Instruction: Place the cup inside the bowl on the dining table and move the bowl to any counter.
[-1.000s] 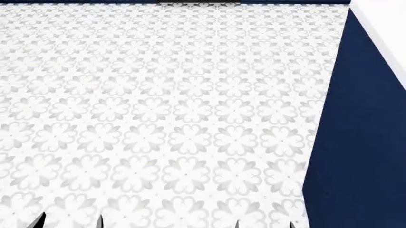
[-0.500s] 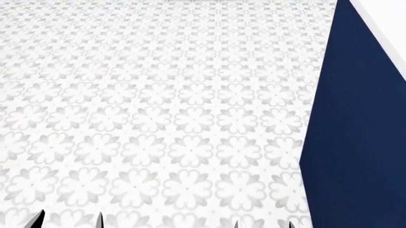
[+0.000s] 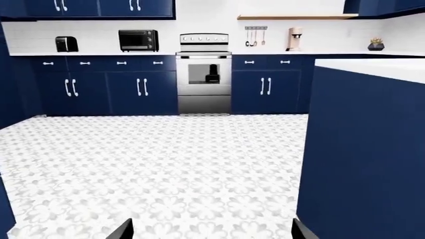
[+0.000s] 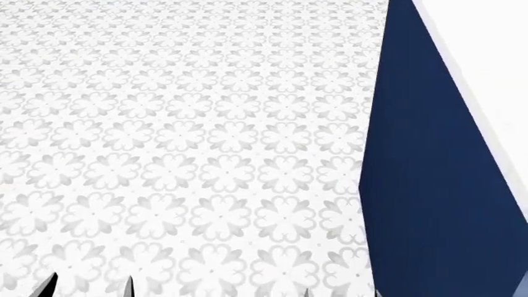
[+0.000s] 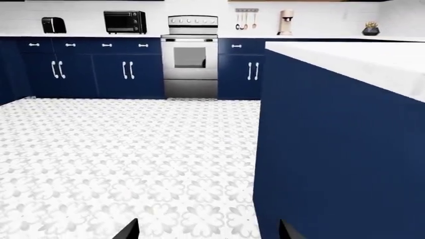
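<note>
The cup and the bowl are out of view in every frame. The dining table (image 4: 486, 55) shows as a plain white top on a navy base at the right of the head view, and it also fills the right of the left wrist view (image 3: 381, 68) and the right wrist view (image 5: 359, 57). My left gripper (image 4: 89, 288) (image 3: 212, 231) is open over the patterned floor, only its dark fingertips showing. My right gripper (image 4: 340, 293) (image 5: 208, 231) is open too, close beside the table's navy base, with nothing between its fingers.
A counter (image 3: 99, 53) on navy cabinets runs along the far wall, carrying a toaster (image 3: 65, 44) and a small black oven (image 3: 138, 40). A steel stove (image 3: 204, 74) stands in its middle. Patterned tile floor (image 4: 182, 154) lies between me and the cabinets.
The head view has shifted: the table's navy side and white top have slid leftward and take up more of the frame. Both grippers keep their place at the lower edge, still open.
</note>
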Robot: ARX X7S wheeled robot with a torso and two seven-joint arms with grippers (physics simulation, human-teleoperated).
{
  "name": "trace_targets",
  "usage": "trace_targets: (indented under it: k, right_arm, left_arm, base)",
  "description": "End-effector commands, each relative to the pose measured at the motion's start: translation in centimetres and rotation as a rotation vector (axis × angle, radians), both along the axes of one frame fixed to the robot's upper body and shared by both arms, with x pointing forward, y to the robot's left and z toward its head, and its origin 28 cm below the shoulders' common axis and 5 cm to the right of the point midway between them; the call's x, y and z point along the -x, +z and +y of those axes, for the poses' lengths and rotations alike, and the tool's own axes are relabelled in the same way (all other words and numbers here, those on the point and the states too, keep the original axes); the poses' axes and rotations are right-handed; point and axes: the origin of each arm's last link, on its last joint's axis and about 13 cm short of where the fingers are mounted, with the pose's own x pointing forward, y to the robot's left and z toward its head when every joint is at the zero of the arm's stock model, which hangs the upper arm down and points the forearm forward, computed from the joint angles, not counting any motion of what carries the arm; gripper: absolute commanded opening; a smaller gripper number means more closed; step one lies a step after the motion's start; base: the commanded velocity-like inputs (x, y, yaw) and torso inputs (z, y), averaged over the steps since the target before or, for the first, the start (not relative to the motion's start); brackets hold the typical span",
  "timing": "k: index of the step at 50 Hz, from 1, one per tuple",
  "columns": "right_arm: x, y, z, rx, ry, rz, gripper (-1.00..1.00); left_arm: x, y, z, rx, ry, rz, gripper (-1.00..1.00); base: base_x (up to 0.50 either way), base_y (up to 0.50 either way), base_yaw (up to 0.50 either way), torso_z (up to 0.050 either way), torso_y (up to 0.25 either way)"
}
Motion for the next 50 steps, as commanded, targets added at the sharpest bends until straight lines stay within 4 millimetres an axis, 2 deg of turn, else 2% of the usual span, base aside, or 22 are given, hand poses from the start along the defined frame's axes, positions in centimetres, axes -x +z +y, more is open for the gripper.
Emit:
trace_targets:
  k: [1,17,50]
  right_arm:
    - [0.02,0.02,0.0,-0.006,0.002,0.001,1.0]
    - [-0.07,-0.04,-0.1,-0.045,-0.019,0.016,1.0]
    - [-0.09,-0.13,-0.04,-0.031,-0.01,0.03,1.0]
  left_arm:
    - [-0.02,0.02,-0.08,0.001,-0.001,0.001,1.0]
    - [0.06,-0.06,0.09,0.001,-0.002,0.002,1.0]
    - [0.0,0.03,-0.01,0.003,-0.001,0.001,1.0]
  base:
    - [-0.29,-0.5,0.0,0.0,0.0]
    - [-0.19,-0.5,0.0,0.0,0.0]
    - [0.0,-0.5,0.0,0.0,0.0]
